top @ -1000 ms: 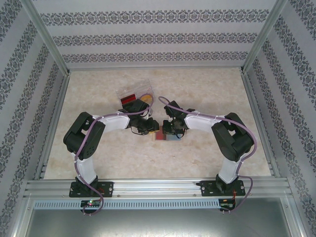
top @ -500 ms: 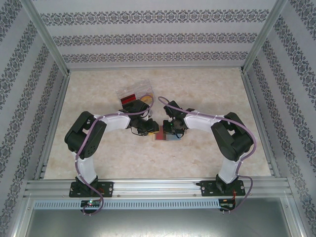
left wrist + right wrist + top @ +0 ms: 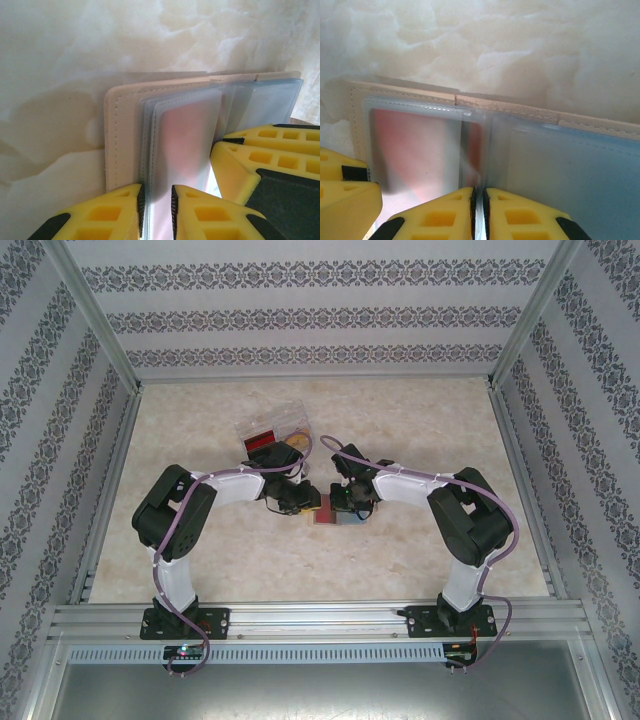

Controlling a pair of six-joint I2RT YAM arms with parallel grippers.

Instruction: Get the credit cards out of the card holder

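Just left of centre at the back of the beige marbled table (image 3: 420, 420) sits a clear plastic compartmented box (image 3: 272, 433) with red and yellow bits in it; can't tell what they are. Left gripper (image 3: 156, 207), yellow fingers: jaws slightly parted over one frosted clear sleeve leaf at the left panel of the card holder (image 3: 120, 135). The holder is a flat bifold with a cream stitched cover and clear plastic sleeves. It lies open on the table at centre, between the two grippers. A reddish thin rectangular card (image 3: 415, 150) shows through the left sleeve, fully inside its pocket. The sleeve on the right panel looks grey-blue; can't tell whether a card is in it. Right gripper (image 3: 479, 207), yellow fingers: jaws all but closed on a thin sleeve edge near the holder's fold, just beside the left gripper. Progress judgement: early. Holder is open and the right gripper may have hold of a sleeve, but no card is drawn out yet. Every card is left to extract.
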